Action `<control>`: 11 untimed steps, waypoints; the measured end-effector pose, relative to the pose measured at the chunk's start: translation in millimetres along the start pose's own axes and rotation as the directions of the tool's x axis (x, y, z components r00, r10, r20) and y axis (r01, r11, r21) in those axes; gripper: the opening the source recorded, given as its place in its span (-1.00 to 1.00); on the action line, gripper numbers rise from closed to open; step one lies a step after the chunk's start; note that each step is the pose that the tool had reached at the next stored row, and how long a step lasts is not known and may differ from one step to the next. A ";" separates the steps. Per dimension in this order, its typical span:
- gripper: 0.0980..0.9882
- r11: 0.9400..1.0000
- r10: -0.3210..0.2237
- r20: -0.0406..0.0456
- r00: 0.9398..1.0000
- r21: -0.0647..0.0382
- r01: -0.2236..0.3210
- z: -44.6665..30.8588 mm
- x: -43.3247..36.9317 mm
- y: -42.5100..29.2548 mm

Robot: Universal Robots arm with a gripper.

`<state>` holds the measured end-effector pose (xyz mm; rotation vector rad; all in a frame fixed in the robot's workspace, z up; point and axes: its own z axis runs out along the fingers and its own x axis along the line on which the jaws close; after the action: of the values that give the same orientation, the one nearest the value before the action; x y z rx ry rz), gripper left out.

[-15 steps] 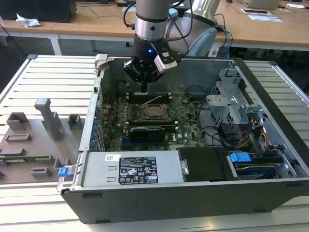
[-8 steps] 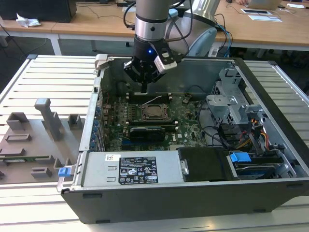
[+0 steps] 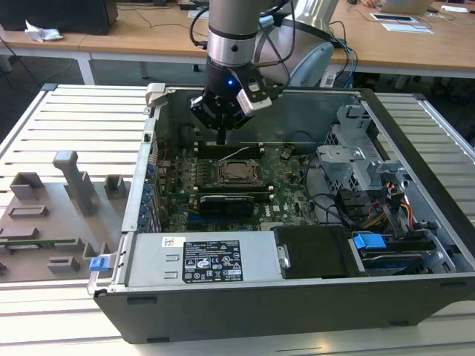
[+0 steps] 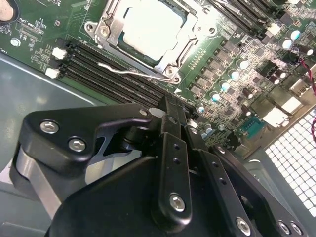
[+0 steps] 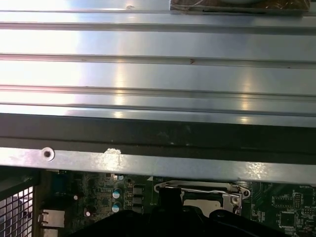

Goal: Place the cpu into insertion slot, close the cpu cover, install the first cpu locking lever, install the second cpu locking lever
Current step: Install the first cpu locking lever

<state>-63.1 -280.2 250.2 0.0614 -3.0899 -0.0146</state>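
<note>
The cpu (image 4: 148,27) lies flat in the insertion slot (image 3: 239,173) on the green board, its pale metal top showing through the window of the cpu cover (image 4: 112,24). The cover lies down over it. A thin wire locking lever (image 4: 129,72) stands raised from the socket's edge on the gripper's side. It is not latched. In the first wrist view the same lever (image 5: 197,188) shines above the slot (image 5: 207,196). My gripper (image 3: 223,139) hangs just behind the socket in the exterior view, over the memory slots. Its fingertips (image 4: 170,106) are together and hold nothing.
Black memory slots (image 4: 98,74) lie between the gripper and the socket. The open case has a power supply (image 3: 208,259) at the front and a drive cage (image 3: 349,159) and cables (image 3: 393,208) on the exterior view's right. A grey fixture tray (image 3: 52,215) sits on the left.
</note>
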 end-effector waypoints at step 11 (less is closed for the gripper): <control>-0.98 1.000 0.000 0.000 1.000 0.000 0.000 16.0 -1.6 -0.1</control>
<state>-62.3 -280.1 234.1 0.0615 -3.0898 -0.0145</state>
